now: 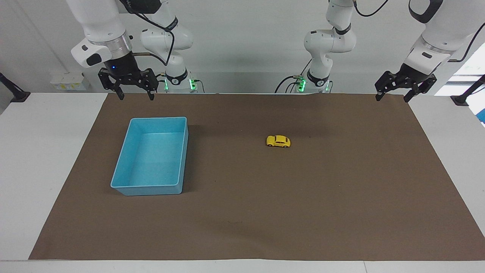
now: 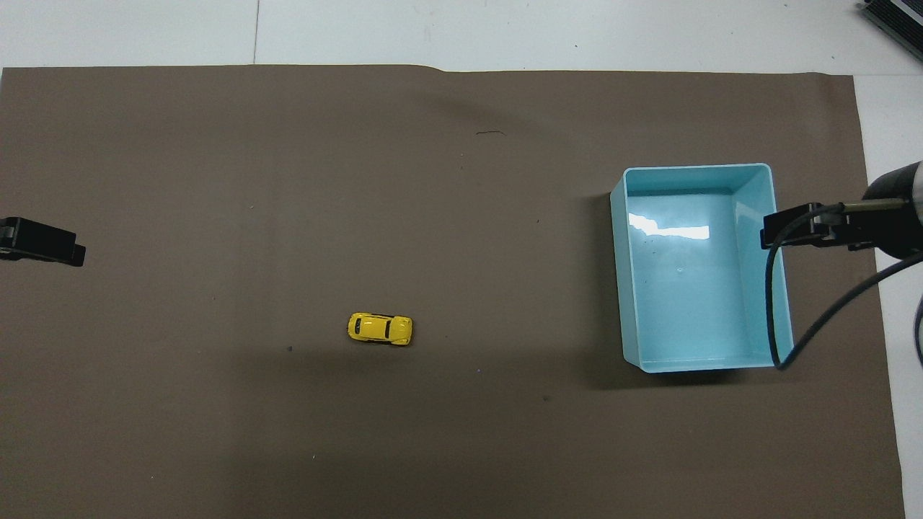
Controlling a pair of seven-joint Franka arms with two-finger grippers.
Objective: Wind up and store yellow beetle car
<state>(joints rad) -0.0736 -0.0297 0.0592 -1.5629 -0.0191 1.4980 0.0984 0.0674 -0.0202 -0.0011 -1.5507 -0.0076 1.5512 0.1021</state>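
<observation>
The yellow beetle car (image 1: 278, 141) (image 2: 380, 329) stands on its wheels on the brown mat, near the middle and slightly toward the left arm's end, with nothing touching it. A light-blue tray (image 1: 159, 119) (image 2: 696, 168) lies empty toward the right arm's end. My right gripper (image 1: 136, 97) hangs open and empty, raised over the tray's outer rim. My left gripper (image 1: 392, 99) is open and empty too, raised near the middle of the mat's edge at the left arm's end. Both are well away from the car.
The brown mat (image 1: 242, 220) covers most of the white table (image 1: 45, 159). White table strips run along both ends and along the edge farthest from the robots. A black cable (image 2: 775, 303) from the right arm hangs over the tray's rim in the overhead view.
</observation>
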